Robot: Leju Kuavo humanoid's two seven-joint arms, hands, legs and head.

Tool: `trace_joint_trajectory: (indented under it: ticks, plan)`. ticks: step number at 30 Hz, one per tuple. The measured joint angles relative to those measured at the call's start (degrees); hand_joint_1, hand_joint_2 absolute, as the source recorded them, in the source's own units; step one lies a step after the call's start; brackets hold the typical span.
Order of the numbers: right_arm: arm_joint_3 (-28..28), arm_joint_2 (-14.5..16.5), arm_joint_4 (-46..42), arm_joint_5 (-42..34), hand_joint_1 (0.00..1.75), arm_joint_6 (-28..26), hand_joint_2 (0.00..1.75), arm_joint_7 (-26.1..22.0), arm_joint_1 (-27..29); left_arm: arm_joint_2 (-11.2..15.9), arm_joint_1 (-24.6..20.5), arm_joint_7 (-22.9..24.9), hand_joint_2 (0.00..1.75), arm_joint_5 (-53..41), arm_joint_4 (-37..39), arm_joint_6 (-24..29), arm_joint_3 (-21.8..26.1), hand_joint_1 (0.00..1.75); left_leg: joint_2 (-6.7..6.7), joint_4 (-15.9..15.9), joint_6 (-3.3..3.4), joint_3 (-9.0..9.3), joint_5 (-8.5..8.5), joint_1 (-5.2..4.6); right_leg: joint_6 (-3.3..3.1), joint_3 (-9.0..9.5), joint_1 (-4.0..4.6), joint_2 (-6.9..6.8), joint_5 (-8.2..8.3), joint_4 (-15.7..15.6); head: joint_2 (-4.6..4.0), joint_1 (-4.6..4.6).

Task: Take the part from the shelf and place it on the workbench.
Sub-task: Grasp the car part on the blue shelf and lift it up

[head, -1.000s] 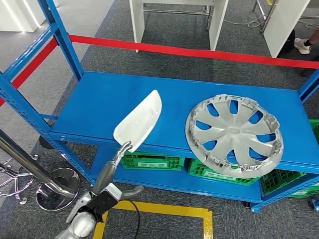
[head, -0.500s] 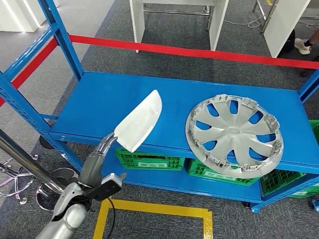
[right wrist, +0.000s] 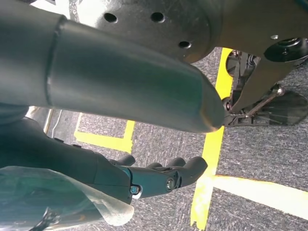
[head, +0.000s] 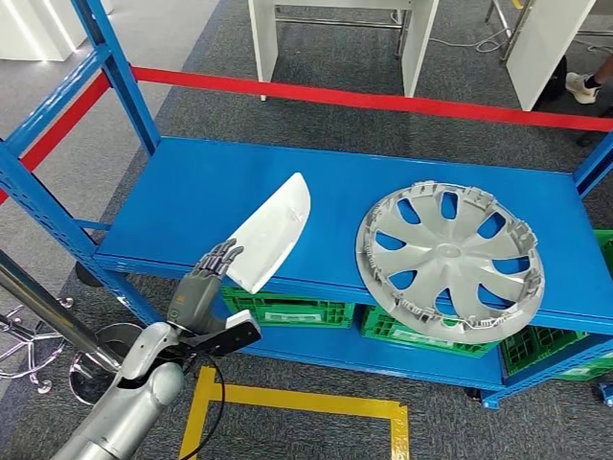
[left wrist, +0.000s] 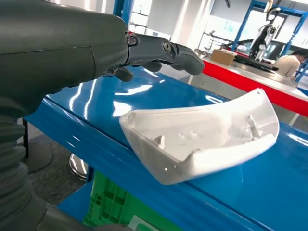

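while the left hand (head: 204, 280) reaches with fingers apart, holding nothing, the white glossy plastic cover part (head: 268, 233) lies overhanging the blue metal shelf's (head: 188, 196) front edge; a nudge could tip it off. the right hand (right wrist: 145, 178) hangs, fingers loosely extended, empty

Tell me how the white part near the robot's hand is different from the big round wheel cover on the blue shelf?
The white part is long, smooth and solid white; the wheel cover is round, silver-grey, with holes between its spokes. The wheel cover looks bigger than the white part. The left hand reaches at the white part's near end; no hand is near the wheel cover. Both lie on the blue shelf and stick out over its front edge.
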Motion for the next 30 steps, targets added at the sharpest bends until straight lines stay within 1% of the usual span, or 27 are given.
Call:
trace_joint_trajectory:
  ticks: [9,12,17,25,27,28,30]
  plan:
    - [-0.04,-0.12,0.00,0.09,0.00,-0.02,0.00,0.16,0.01,-0.22,-0.57,0.15,1.75,-0.42,1.57,0.17,-0.18,0.00,0.00,-0.01,0.00,0.00,0.00,0.01,0.00,0.00,0.01,0.00,0.00,0.00,0.00,0.01]
    - [-0.04,-0.27,0.00,0.29,0.00,0.00,0.00,0.48,0.01,-0.60,-1.70,0.89,1.75,-1.96,3.06,0.84,-0.69,0.00,0.00,0.00,0.00,0.00,0.01,0.00,0.00,0.00,0.00,-0.02,0.00,0.00,0.00,0.01]
    - [-0.04,-0.66,0.00,0.51,0.00,0.15,0.00,0.69,0.03,-2.01,-4.95,1.90,1.75,-4.15,7.53,1.18,-2.33,0.00,0.00,0.00,0.00,0.00,0.01,-0.01,0.02,0.01,-0.01,0.01,0.02,0.00,0.00,0.02]
    - [-0.04,-0.85,0.00,1.24,0.00,0.22,0.00,0.86,0.04,-5.15,-8.55,2.11,1.75,-3.98,14.08,0.53,-4.21,0.00,0.00,0.02,0.00,-0.02,0.00,-0.02,0.02,-0.02,-0.02,0.01,0.03,0.00,0.00,0.00]
    - [-0.04,-0.85,0.00,1.28,0.00,0.23,0.00,0.89,0.04,-5.83,-9.19,2.18,1.75,-4.13,15.54,0.40,-4.69,0.03,0.01,0.01,0.00,-0.02,0.00,-0.01,0.02,-0.03,-0.01,0.01,0.03,0.00,0.00,0.00]
    - [-0.04,-0.85,0.00,1.29,0.00,0.23,0.00,0.90,0.04,-6.08,-9.48,2.26,1.75,-4.32,16.17,0.40,-4.92,0.10,0.01,0.01,0.00,-0.02,0.00,-0.01,0.02,-0.02,-0.01,0.01,0.03,0.00,0.00,0.00]
    - [-0.04,-0.85,0.00,1.30,0.00,0.25,0.00,0.90,0.03,-6.54,-10.04,2.50,1.75,-4.79,17.35,0.51,-5.40,0.95,0.00,0.01,0.00,-0.02,0.01,-0.01,0.02,-0.02,-0.01,0.01,0.03,0.00,0.00,0.01]
